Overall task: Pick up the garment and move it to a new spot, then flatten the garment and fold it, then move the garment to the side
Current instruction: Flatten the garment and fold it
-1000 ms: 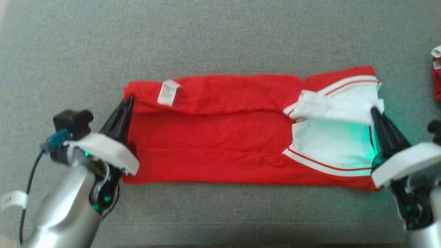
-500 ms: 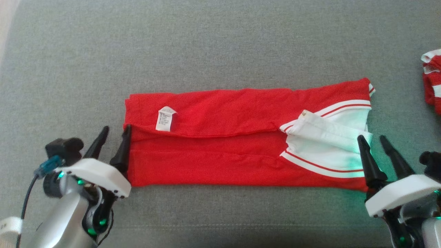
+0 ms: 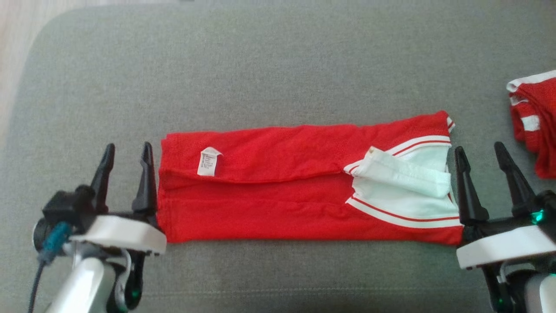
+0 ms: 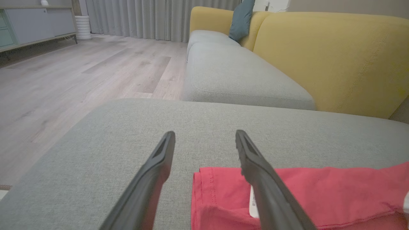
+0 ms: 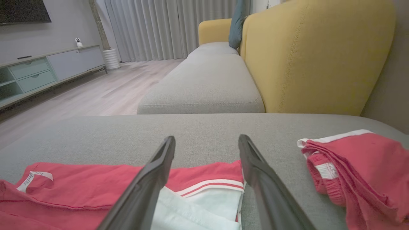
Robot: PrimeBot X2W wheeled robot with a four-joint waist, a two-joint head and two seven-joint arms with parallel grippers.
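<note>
One red garment (image 3: 278,191) with white trim, folded into a long strip, lies flat mid-cushion (image 3: 260,78). One white care label (image 3: 209,161) near its left end; print illegible. One second red-and-white garment (image 3: 536,126) far right. Left gripper (image 3: 128,147) and right gripper (image 3: 479,148): both spread, empty, just beside the strip's ends.

Silver forearms (image 3: 82,282), white wrists (image 3: 117,232), black fingers (image 3: 145,182) (blue plug (image 3: 54,245))

Red garment (image 3: 278,204), folded long, flat on grey cushion (image 3: 278,78); white label (image 3: 208,161) near left end. Left gripper (image 3: 128,148), right gripper (image 3: 478,148): jaws apart, one beside each end. Second red garment (image 3: 536,126) at right edge
</note>
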